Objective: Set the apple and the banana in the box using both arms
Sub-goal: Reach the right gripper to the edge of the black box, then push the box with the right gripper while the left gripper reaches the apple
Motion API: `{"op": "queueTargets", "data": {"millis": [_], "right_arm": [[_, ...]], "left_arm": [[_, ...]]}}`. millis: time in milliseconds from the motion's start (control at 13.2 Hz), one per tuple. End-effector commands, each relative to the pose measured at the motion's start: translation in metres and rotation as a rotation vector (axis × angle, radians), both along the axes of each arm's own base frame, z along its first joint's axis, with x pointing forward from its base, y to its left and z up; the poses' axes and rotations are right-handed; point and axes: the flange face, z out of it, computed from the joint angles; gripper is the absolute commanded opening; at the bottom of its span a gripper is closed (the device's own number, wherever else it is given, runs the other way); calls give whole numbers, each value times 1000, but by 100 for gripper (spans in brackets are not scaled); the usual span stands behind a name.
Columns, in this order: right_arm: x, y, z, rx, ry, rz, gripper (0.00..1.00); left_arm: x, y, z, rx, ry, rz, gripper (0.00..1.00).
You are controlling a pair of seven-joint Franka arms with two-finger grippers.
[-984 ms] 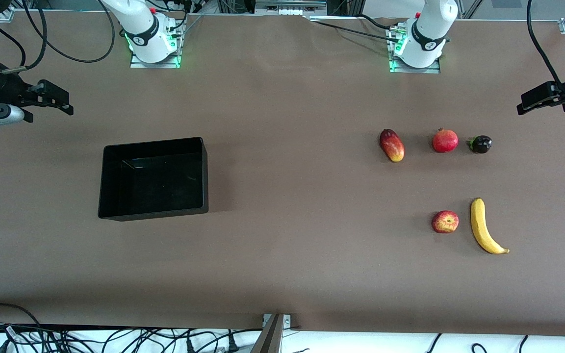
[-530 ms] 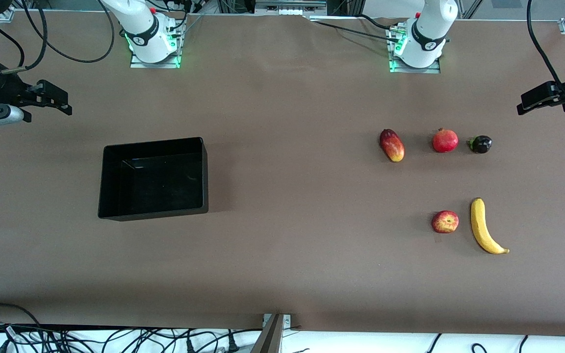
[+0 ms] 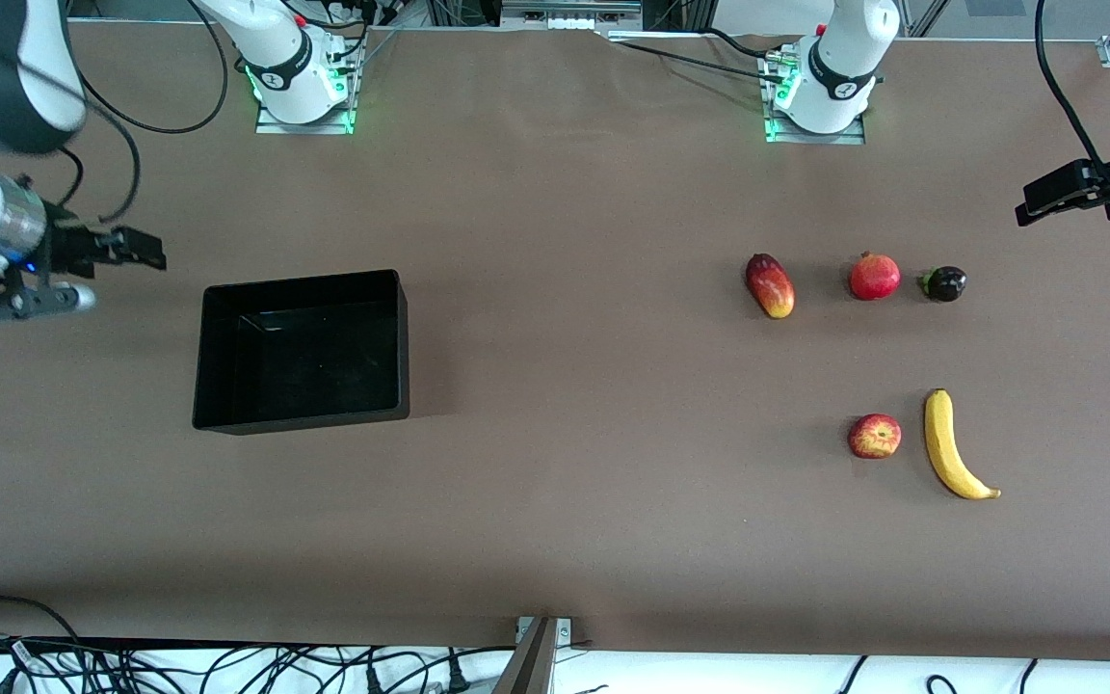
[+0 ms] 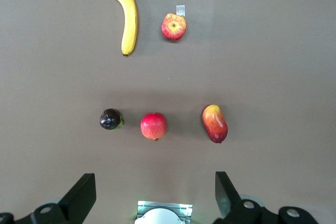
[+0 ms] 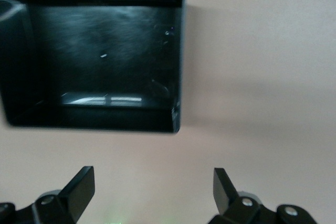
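The apple [image 3: 874, 436] [image 4: 174, 27], red with yellow streaks, lies beside the curved yellow banana [image 3: 955, 445] [image 4: 128, 19] toward the left arm's end of the table. The black open box [image 3: 303, 280] [image 5: 177, 51] stands empty toward the right arm's end. My right gripper [image 3: 145, 256] [image 5: 152, 184] hangs open over bare table beside the box and holds nothing. My left gripper [image 3: 1027, 208] [image 4: 155, 190] is open and empty too, high over the table's end, well apart from the fruits.
Farther from the front camera than the apple, a row holds a red-yellow mango [image 3: 770, 285], a round red fruit with a crown tip [image 3: 874, 277] and a small dark fruit [image 3: 943, 283]. Wide bare table separates the box from the fruits. Cables [image 3: 227, 665] run below the table's front edge.
My right arm has swung into view and its gripper has come lower in the front view, closer to the box. The left arm and all the fruits have stayed put.
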Motion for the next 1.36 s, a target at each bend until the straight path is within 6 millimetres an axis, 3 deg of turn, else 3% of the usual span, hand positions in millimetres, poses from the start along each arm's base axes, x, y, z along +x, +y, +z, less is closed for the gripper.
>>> {"op": "queueTargets", "data": {"millis": [0,227,530,605,757,832,908,984,1135,1286], "right_arm": [[0,-20,-72,-30,-11,-28,100],[-10,-27,-139,-39,-70,-35,100],[-13,-29,-184,-52,-112,-39,94],[-14,-30,-192,-48,-109,-48,86],[-17,-29,-203,-35,-101,-65,52],[-17,-29,-205,-32,-97,-72,32],[-18,-28,-208,-27,-93,-78,13],[-18,-27,-209,-23,-90,-80,0],[-16,-22,-205,-15,-92,-78,0],[-7,6,-181,13,-105,-34,0]], "left_arm": [[-2,-2,4,-27,-10,7,100],[-2,-2,4,-27,-8,9,100],[-2,-2,4,-27,-8,9,100],[-2,-3,4,-26,-11,7,100],[6,-2,-2,-24,-25,8,100],[17,-3,-12,-23,-46,10,100],[35,0,-34,-21,-46,16,100],[54,1,-59,-16,-65,21,100],[81,6,-99,-8,-102,30,100],[106,10,-140,0,-126,38,100]]}}
